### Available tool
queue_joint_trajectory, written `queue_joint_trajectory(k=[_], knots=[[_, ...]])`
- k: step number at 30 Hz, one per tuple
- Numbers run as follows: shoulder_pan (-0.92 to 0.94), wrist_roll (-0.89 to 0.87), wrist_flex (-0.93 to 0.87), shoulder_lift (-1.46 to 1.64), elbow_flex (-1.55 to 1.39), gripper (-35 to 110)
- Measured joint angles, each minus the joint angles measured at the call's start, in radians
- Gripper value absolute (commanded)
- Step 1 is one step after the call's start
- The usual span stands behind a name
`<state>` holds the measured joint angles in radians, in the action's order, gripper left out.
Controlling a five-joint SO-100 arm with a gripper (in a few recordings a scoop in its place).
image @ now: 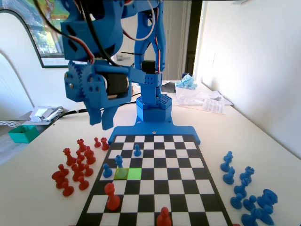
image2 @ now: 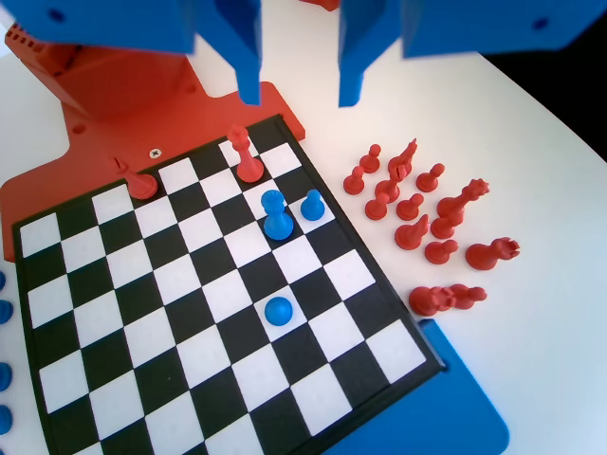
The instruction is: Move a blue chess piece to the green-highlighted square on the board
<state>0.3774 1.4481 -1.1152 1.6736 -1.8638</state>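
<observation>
Two blue pawns and a taller blue piece are seen on the board (image: 188,188). The taller piece stands on the yellow square (image: 121,173), left of the green square (image: 135,173), which is bare. The gripper (image: 104,117) is held high over the board's far left, jaws parted, nothing gripped. Red pieces (image: 75,165) are clustered left of the board in the fixed view.

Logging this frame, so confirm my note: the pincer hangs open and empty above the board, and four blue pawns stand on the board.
One slip: two blue pawns and a taller blue piece stand on the board, not four pawns, as the fixed view shows. The pincer does hang open and empty above it.
</observation>
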Motion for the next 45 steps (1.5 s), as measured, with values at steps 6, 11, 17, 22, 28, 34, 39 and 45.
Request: queue_joint_trajectory(k=[6,11,17,22,28,34,39,45], knots=[[-0.014,-0.014,0.058,-0.081,0.000,16],[-0.035,-0.014,0.110,-0.127,-0.028,16],[-0.067,-0.014,0.167,-0.172,-0.057,16],[-0.071,-0.005,0.179,-0.206,-0.075,17],[-0.083,-0.005,0.196,-0.256,-0.075,17],[-0.083,-0.005,0.199,-0.304,-0.071,17],[-0.083,-0.005,0.201,-0.337,-0.038,17],[-0.083,-0.005,0.215,-0.368,-0.008,17]])
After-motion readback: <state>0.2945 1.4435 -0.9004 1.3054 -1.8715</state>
